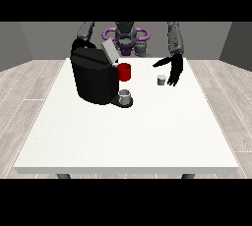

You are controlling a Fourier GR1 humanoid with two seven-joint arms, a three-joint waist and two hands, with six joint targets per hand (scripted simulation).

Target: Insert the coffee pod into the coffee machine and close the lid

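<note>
- A broad white table (128,141) with a smooth matte top fills the middle of the view; its edges are straight and its corners square.
- The coffee machine (93,80) stands on the table toward the view's left: a bulky black body with rounded sides and a dull sheen.
- Its lid (110,51) is a flat grey slab, tilted up and open above the machine's top.
- A red cup (124,71), cylindrical and glossy, sits just beside the machine's front, under the raised lid.
- A small grey cup (126,97) stands on the machine's dark base plate.
- The coffee pod (161,79) is a small, pale grey, stubby cylinder, upright on the table to the right of the machine and apart from it.
- The hand at the view's right (173,71) is black, fingers straight and spread downward, just beside the pod, holding nothing.
- The other hand is hidden behind the machine.
</note>
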